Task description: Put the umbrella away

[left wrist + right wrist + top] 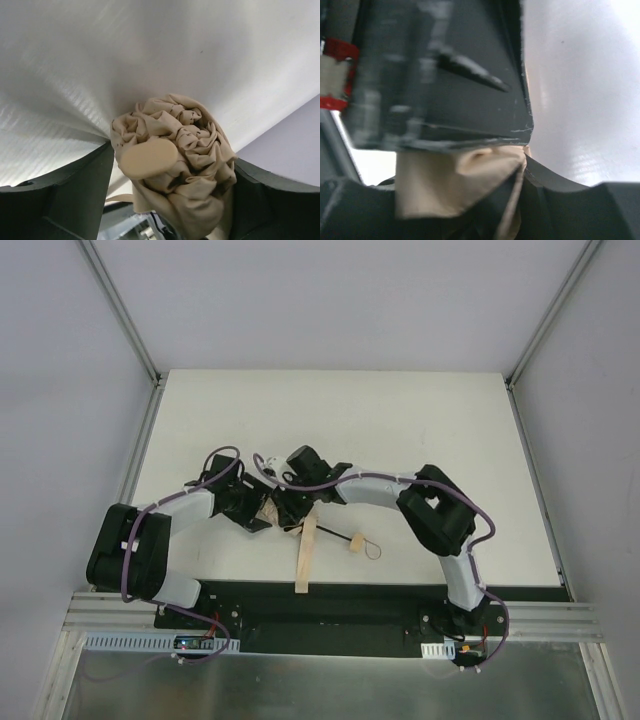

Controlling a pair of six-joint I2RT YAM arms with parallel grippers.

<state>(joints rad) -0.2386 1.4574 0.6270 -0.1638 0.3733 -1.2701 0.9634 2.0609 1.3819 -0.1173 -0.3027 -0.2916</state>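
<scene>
The umbrella (268,510) lies mid-table, its tan canopy bunched up. Its thin dark shaft (332,534) runs right to the pale knob handle (355,543). Both grippers meet at the canopy. In the left wrist view the crumpled canopy (175,165) fills the space between my left gripper's (172,155) wide-set fingers (65,195), with a gap low on the left side. My right gripper (460,190) has tan fabric (440,185) pressed between its fingers. The left gripper's black body (445,75) sits close above it.
A long flat tan strip (305,560) lies from the canopy toward the table's near edge (320,588). White table surface (400,420) stretches behind and to both sides. Metal frame posts (120,310) stand at the back corners.
</scene>
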